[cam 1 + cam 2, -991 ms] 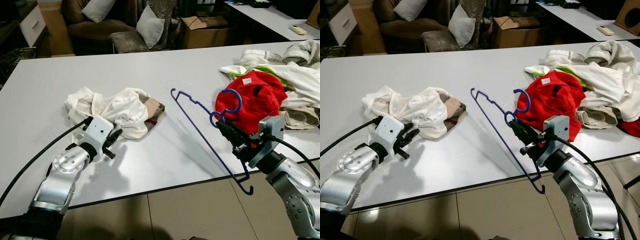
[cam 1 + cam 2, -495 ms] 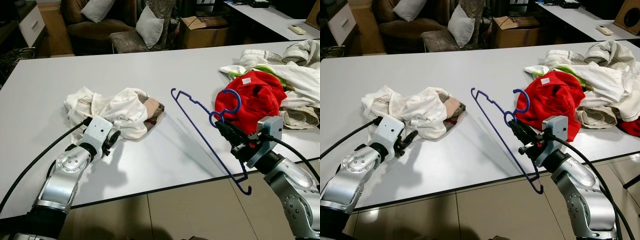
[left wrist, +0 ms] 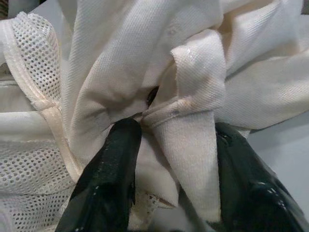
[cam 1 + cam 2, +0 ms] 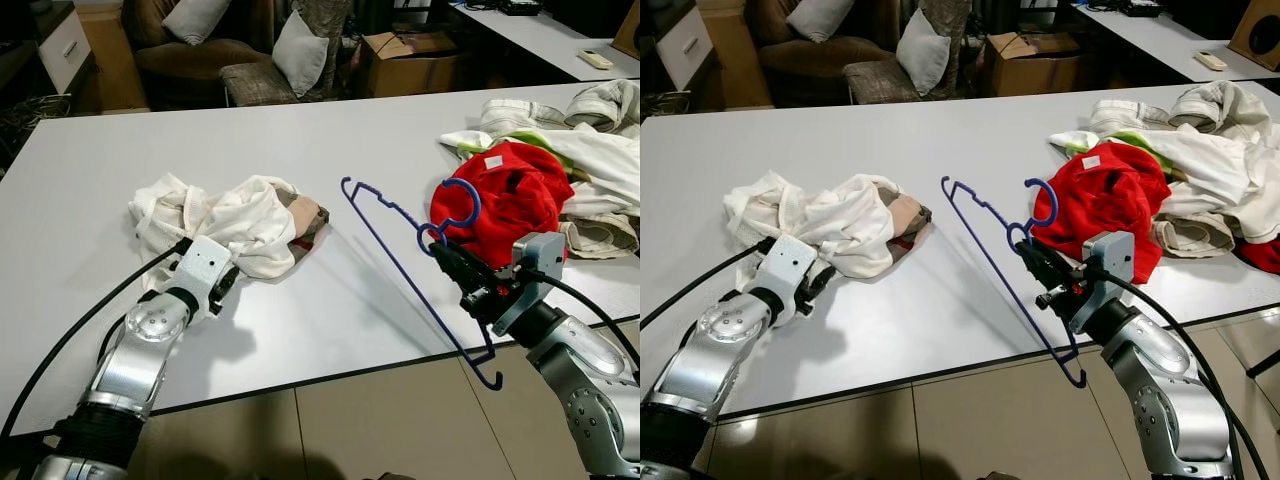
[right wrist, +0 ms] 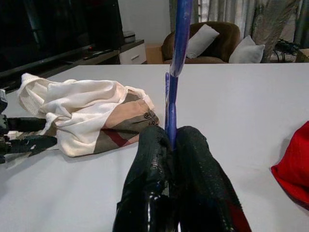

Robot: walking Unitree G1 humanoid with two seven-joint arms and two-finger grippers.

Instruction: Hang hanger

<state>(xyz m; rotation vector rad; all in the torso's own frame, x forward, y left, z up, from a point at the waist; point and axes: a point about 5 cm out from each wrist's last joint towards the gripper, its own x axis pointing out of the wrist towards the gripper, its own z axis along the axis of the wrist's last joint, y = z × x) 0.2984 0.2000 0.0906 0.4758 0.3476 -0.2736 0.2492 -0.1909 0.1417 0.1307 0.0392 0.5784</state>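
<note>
A blue wire hanger (image 4: 410, 245) is held up over the white table (image 4: 330, 130), its hook near a red garment (image 4: 505, 195). My right gripper (image 4: 441, 252) is shut on the hanger's neck; the right wrist view has both fingers pressed on the blue wire (image 5: 173, 121). A crumpled cream shirt (image 4: 225, 222) with a tan and plaid part lies at the table's left. My left gripper (image 4: 222, 286) is open at the shirt's near edge, and in the left wrist view a fold of cream cloth (image 3: 188, 145) lies between its fingers (image 3: 113, 183).
A heap of white and cream laundry (image 4: 590, 150) lies at the table's right end behind the red garment. Beyond the table stand a brown sofa with pillows (image 4: 250, 50) and a cardboard box (image 4: 405, 60). The table's front edge (image 4: 330, 370) runs just before my arms.
My left gripper has moved forward into the near edge of the cream shirt, so cloth now sits between its fingers. The right gripper and hanger have barely moved.
</note>
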